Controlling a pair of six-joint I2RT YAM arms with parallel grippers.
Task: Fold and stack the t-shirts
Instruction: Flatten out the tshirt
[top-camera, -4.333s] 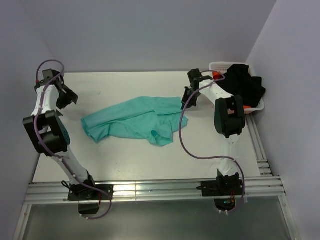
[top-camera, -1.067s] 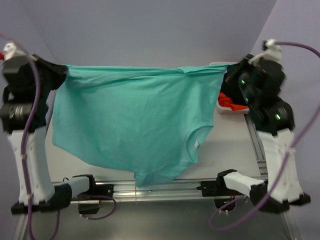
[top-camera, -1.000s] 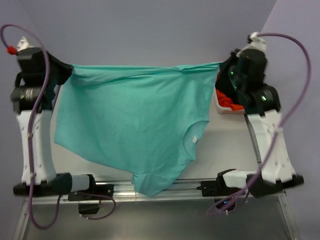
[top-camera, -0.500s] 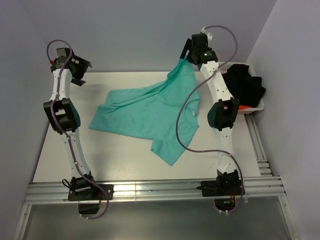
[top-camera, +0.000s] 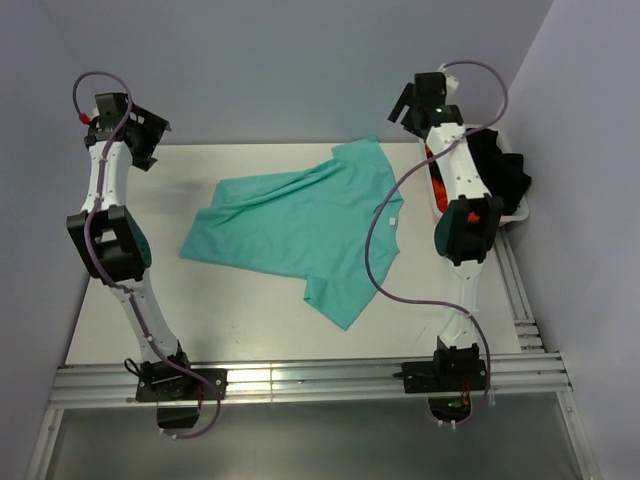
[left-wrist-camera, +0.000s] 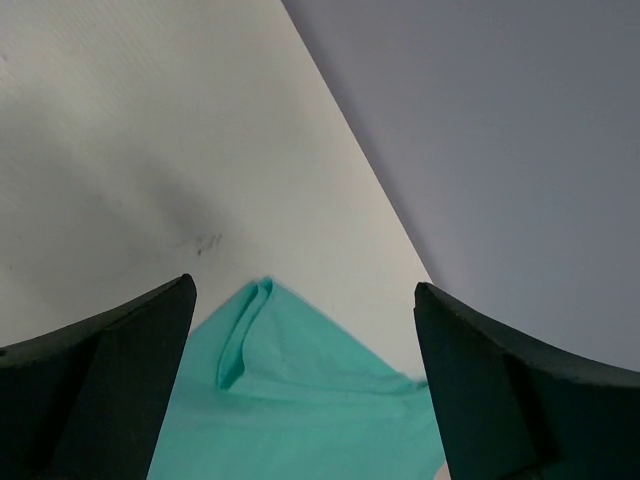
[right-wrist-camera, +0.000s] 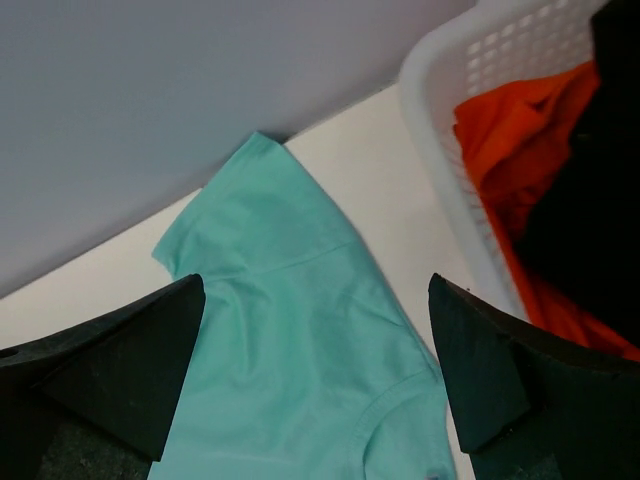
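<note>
A teal t-shirt (top-camera: 300, 225) lies spread and a little rumpled on the white table (top-camera: 150, 300), one corner reaching toward the back wall. My left gripper (top-camera: 143, 137) hangs open above the table's far left, apart from the shirt. The left wrist view shows a shirt corner (left-wrist-camera: 290, 400) below the open left gripper (left-wrist-camera: 302, 290), untouched. My right gripper (top-camera: 406, 104) is open above the far right, with nothing in it. Seen from the right wrist, a sleeve and collar of the t-shirt (right-wrist-camera: 280, 300) lie below the open right gripper (right-wrist-camera: 316, 280).
A white basket (top-camera: 517, 214) stands at the table's right edge with a black shirt (top-camera: 495, 170) and an orange one (top-camera: 437, 185) in it. It shows in the right wrist view as a white basket (right-wrist-camera: 440, 170) holding orange cloth (right-wrist-camera: 510, 140) and black cloth (right-wrist-camera: 590, 220).
A second ago both grippers held the teal shirt stretched up in the air. Both have opened and let go; the shirt now lies on the table and the arms have drawn back.
</note>
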